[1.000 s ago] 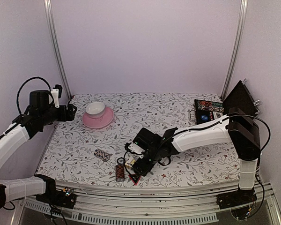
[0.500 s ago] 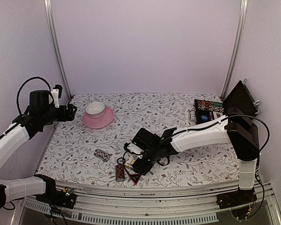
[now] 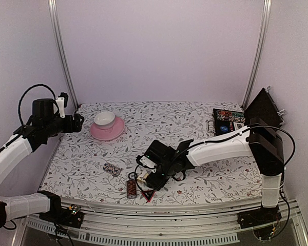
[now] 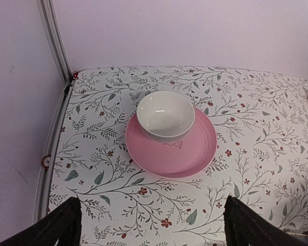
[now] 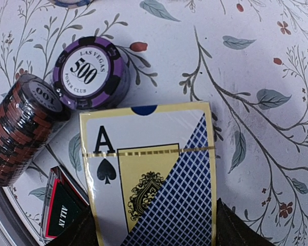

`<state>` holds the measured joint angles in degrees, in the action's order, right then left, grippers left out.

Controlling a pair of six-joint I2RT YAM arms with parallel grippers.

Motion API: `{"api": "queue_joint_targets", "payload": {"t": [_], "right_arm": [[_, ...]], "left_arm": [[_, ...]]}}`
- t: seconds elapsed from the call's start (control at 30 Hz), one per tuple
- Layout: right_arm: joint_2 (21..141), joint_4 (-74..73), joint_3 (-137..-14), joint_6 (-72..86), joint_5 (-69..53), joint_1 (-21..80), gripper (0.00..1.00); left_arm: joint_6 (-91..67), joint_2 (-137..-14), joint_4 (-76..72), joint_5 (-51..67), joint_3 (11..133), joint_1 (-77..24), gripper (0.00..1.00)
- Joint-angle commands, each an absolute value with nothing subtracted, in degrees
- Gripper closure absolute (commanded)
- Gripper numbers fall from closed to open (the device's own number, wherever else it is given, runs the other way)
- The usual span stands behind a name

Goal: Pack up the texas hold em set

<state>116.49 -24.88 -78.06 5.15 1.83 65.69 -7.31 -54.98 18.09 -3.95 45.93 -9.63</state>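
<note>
Right gripper (image 5: 151,228) is down by the near edge of the tabletop (image 3: 195,115), about mid-width. Its jaws are set one on each long side of a boxed card deck (image 5: 149,189) (ace of spades face, blue lattice corner) that lies flat on the flowered cloth. The fingers (image 5: 231,230) sit right against the box edges, but I cannot tell whether this is a true clamp or bare contact. A purple chip stack (image 5: 92,72) marked 500 sits just past the deck's end, very close to the box. A red-black chip roll (image 5: 20,133) with its end marked 100 lies against the purple stack. The triangle marker (image 5: 59,212) is alongside the deck and partly hidden by it. A black-white chip roll (image 3: 112,168) lies apart, toward the left edge. The case (image 3: 228,122) is at the far right corner with its lid up. Left gripper (image 4: 151,202) hangs over the far left part, jaws wide apart and holding nothing. The pink saucer (image 4: 172,141) with the white cup (image 4: 166,115) on it is near it on the cloth.
</note>
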Motion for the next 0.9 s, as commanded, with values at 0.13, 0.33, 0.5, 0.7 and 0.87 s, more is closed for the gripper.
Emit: {"api": "queue_joint_targets", "payload": {"t": [0.13,0.33,0.5,0.7,0.87], "right_arm": [[105.8,-26.5,-77.2,11.1,8.3,65.6,0.44],[94.6,-31.3,-72.3,21.1,10.8,60.0,0.45],[86.1,-34.3,-66.1,25.8,10.9,49.9,0.45],[82.5,-34.6,-63.0,25.1,10.8,33.2,0.45],[86.9,-33.6,-66.6,22.2,9.7,22.5,0.46]], "left_arm": [[-7.2,-54.4,17.8,-4.2,45.0,-9.6,0.03],[-7.2,-54.7,17.9,-4.0,45.1,-9.6,0.03],[-7.2,-54.4,18.0,-4.0,45.0,-9.6,0.03],[-7.3,-53.9,17.9,-3.7,45.0,-9.6,0.03],[-7.4,-53.7,18.0,-3.4,45.0,-9.6,0.03]]}}
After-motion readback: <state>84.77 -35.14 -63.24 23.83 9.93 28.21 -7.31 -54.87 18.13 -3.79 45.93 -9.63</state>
